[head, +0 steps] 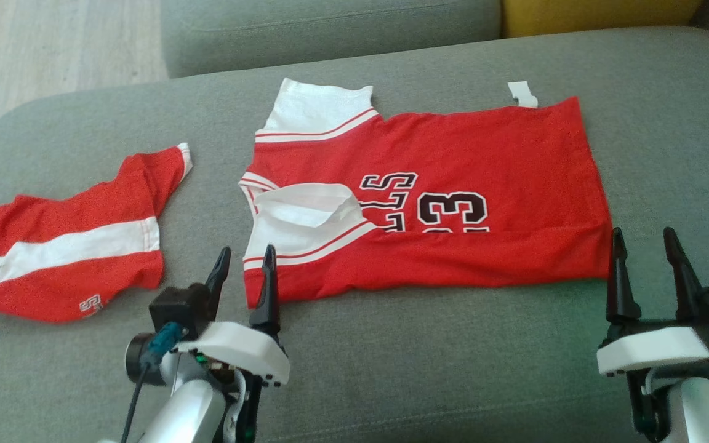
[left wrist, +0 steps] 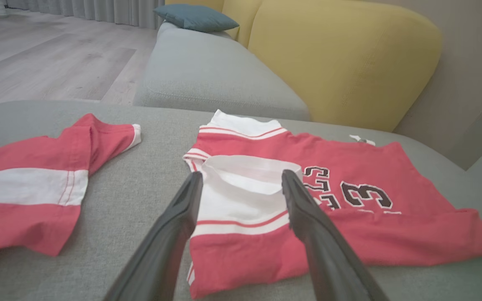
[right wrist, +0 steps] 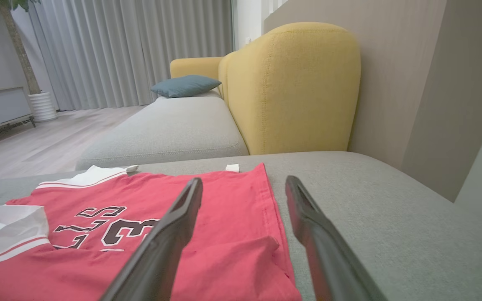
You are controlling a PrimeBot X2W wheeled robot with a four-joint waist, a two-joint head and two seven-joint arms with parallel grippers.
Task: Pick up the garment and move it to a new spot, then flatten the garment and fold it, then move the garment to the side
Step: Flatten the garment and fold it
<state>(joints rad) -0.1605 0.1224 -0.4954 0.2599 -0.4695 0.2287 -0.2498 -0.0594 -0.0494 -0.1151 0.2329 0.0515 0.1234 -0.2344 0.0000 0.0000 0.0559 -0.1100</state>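
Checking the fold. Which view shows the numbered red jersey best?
Head view: the red jersey shows nearly whole, from above. Left wrist view: the left pincer covers part. Right wrist view: its collar end is cut off.

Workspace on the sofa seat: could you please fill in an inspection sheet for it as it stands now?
Surface: grey seat cushion, flat, with the jersey on it in front of the grippers.
Job's things: red jersey lies folded lengthwise, collar end towards the robot's left, numerals partly covered by the fold.
Clutter: second red-and-white garment lies to the left, apart from the jersey.
Grippers: left gripper open and empty by the jersey's near collar corner; right gripper open and empty by its near hem corner.
Cables: dark cable hangs from the left wrist, off the cloth.
Surroundings: yellow backrest, blue cushion, wooden floor, grey curtains.
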